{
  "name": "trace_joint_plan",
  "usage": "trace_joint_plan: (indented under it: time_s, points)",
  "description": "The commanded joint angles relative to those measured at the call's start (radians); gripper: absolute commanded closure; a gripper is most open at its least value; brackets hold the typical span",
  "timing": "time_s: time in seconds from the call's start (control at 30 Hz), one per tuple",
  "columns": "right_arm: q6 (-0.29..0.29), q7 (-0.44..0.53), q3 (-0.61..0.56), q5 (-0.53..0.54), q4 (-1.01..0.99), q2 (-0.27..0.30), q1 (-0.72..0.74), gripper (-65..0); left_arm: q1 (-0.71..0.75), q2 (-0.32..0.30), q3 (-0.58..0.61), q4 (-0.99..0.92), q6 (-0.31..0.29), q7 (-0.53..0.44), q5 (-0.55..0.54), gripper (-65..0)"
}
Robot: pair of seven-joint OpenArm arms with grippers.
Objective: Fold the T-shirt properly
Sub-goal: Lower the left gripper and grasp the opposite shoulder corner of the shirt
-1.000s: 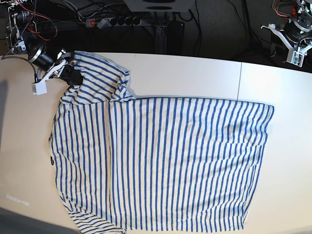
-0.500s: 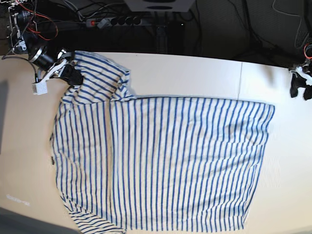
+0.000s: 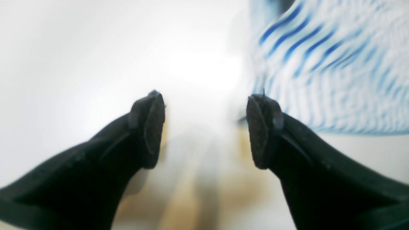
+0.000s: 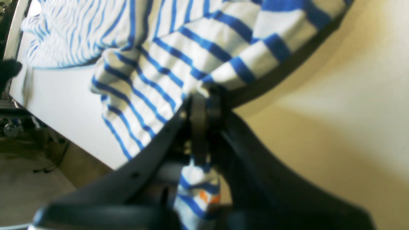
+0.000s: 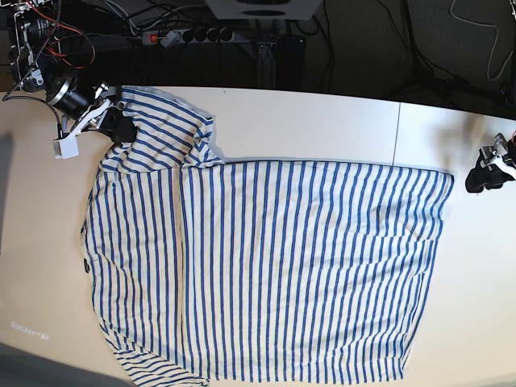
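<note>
Base view: the T-shirt [image 5: 274,266] is spread flat on the desk [image 5: 322,121], its lower edge cut off by the frame. One sleeve is clenched in the right gripper [image 5: 111,119]. Just beside the hem corner, the left gripper [image 5: 482,179] is seen blurred, jaws parted, nothing grasped.

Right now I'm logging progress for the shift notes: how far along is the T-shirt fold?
Early. Done: the T-shirt lies spread flat on the table, no body fold visible. In hand: the right gripper is shut on the sleeve by the table's far edge; the left gripper is open beside the hem corner, holding nothing. Left: every fold.
</note>
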Motion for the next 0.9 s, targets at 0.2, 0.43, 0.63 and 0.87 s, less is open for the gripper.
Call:
trace_joint_plan:
  time_s: [0.2,0.43,0.63,0.87]
  points:
    - [0.009,-0.052,0.0,-0.066,-0.005,0.017,-0.006,0.0,-0.019,-0.028,0.025,0.009,-0.082,0.109,-0.162,-43.7]
    - [0.009,-0.052,0.0,-0.066,-0.005,0.017,-0.004,0.0,-0.087,-0.028,0.145,-0.035,-0.082,0.108,-0.114,-43.7]
    - [0.009,-0.053,0.0,-0.067,-0.005,0.017,-0.004,0.0,-0.187,-0.023,0.164,-0.159,-0.082,0.109,-0.098,-43.7]
    - [0.009,-0.052,0.0,-0.066,-0.005,0.017,-0.004,0.0,-0.203,-0.005,0.222,-0.181,-0.082,0.108,-0.051,-43.7]
